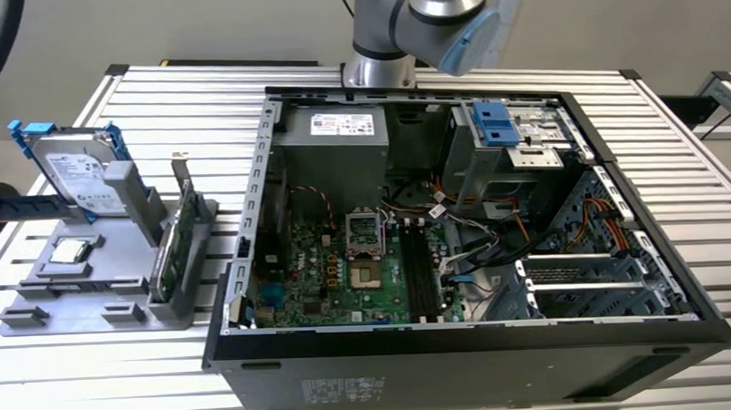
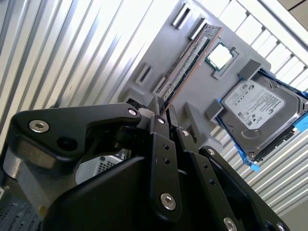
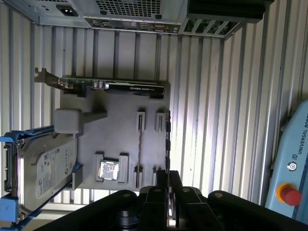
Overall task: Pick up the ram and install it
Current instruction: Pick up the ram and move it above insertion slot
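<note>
Gripper [image 2: 164,111] clamped on the ram [image 2: 190,60], high over the parts tray [image 2: 156,53]

Narrow black jaws pinch the ram by its flat faces in the second wrist view. The dark stick juts out past the fingertips, raised off the grey tray below. That tray holds a processor chip [image 2: 220,57], a silver hard drive [image 2: 255,113] in blue rails and a green card [image 3: 115,87] standing on edge. Beside the tray, in the exterior view, the open computer case [image 1: 468,347] holds the motherboard [image 1: 332,279] and its black slots [image 1: 417,267].

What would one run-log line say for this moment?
ram: held in gripper, raised above grey fixture | gripper: above fixture, closed on ram | computer case: open, ram not installed
</note>
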Robot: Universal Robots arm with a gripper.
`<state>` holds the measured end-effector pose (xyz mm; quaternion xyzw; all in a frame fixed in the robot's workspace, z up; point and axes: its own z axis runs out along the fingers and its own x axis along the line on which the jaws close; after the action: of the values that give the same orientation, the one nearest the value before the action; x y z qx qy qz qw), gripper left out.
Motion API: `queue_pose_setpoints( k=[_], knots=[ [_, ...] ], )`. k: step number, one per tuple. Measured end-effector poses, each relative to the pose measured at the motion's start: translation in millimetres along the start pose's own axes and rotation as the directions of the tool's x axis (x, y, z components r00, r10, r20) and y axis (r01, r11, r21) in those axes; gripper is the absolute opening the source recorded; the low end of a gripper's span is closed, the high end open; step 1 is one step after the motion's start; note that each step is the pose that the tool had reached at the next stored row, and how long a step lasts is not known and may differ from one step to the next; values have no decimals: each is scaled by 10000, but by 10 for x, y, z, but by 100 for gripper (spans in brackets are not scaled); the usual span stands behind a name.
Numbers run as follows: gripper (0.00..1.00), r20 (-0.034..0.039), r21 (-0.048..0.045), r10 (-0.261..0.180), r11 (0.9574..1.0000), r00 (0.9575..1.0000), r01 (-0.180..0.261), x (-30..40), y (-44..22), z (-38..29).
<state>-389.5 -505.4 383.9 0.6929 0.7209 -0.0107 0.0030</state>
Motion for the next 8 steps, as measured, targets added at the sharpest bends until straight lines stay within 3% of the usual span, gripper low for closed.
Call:
queue_pose_setpoints(
  k=[8],
  knots=[
    [0, 0, 1, 1, 10000, 10000, -1, -2, 49, -1]
  ],
)
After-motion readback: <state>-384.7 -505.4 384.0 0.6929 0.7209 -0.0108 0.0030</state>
